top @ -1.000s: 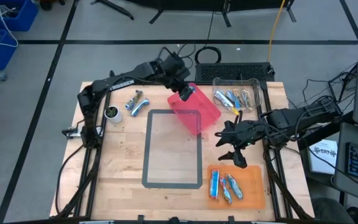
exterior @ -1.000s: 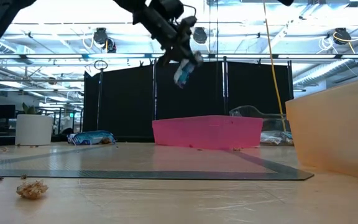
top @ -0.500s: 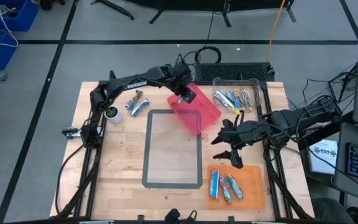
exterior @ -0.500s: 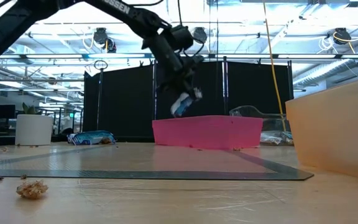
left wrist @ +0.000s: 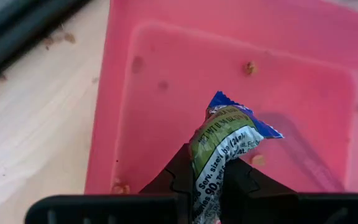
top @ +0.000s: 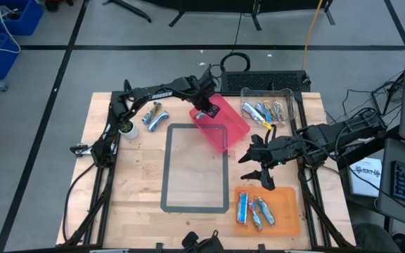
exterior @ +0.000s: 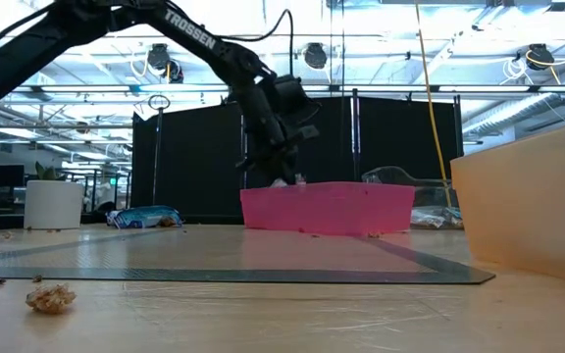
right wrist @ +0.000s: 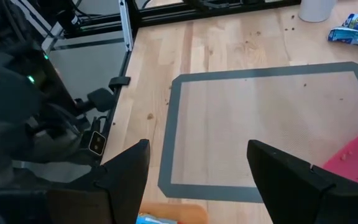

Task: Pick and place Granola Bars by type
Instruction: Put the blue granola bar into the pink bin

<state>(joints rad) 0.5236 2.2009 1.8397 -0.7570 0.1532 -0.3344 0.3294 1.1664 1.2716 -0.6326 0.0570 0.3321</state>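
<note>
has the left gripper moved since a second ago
Yes. In the low view the left gripper, shut on a granola bar, has come down from well above the pink bin to just over its rim.

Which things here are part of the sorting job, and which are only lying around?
Job: bar held by left end effector over pink tray; bars in orange tray; bars in clear bin; loose bars.
Lying about: white cup, crumbs.

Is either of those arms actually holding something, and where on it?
The left gripper pinches a granola bar by one end, over the pink bin. The right gripper is open, empty.
</note>
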